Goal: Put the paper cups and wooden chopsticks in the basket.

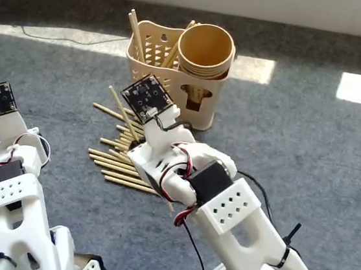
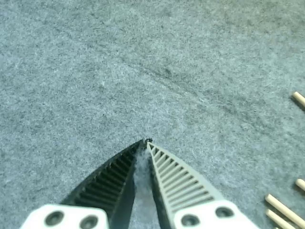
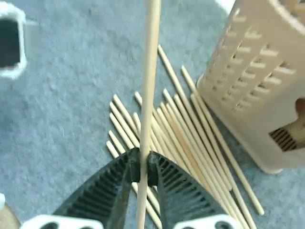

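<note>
Beige slotted plastic basket (image 1: 143, 62) stands on the fuzzy grey tabletop (image 1: 297, 142), stacked paper cups (image 1: 205, 50) inside, just behind a loose pile of chopsticks (image 1: 115, 160). Right gripper (image 3: 144, 167): jaws pinch one slim round wooden chopstick (image 3: 150, 71), its long axis running out past their tips, above the pile. Left gripper (image 2: 145, 142): jaws closed on nothing, over the tabletop.

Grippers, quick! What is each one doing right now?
Left gripper: shut, holding nothing.
Right gripper: shut on a wooden chopstick.
</note>
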{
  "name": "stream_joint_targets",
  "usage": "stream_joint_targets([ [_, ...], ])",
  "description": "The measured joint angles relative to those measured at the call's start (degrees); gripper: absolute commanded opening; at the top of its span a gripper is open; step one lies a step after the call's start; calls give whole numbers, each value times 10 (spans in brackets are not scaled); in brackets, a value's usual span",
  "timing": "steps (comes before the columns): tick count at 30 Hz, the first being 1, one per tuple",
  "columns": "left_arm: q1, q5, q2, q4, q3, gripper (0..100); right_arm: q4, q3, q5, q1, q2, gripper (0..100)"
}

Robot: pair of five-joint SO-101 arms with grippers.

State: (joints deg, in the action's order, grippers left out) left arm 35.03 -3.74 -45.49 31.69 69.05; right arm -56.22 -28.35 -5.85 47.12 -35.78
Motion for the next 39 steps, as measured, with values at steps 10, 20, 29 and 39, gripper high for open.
stream_joint_targets([
  [10, 0, 0, 0, 0, 0, 14, 174, 72, 0, -37, -9, 6],
  [20, 0, 0, 0, 0, 0, 14, 396, 72, 0, -69, -9, 6],
  [29, 0, 0, 0, 0, 0, 14, 544, 72, 0, -123, 94, 6],
  [39, 0, 0, 0, 0, 0, 14, 614, 76, 1, -133, 197, 6],
])
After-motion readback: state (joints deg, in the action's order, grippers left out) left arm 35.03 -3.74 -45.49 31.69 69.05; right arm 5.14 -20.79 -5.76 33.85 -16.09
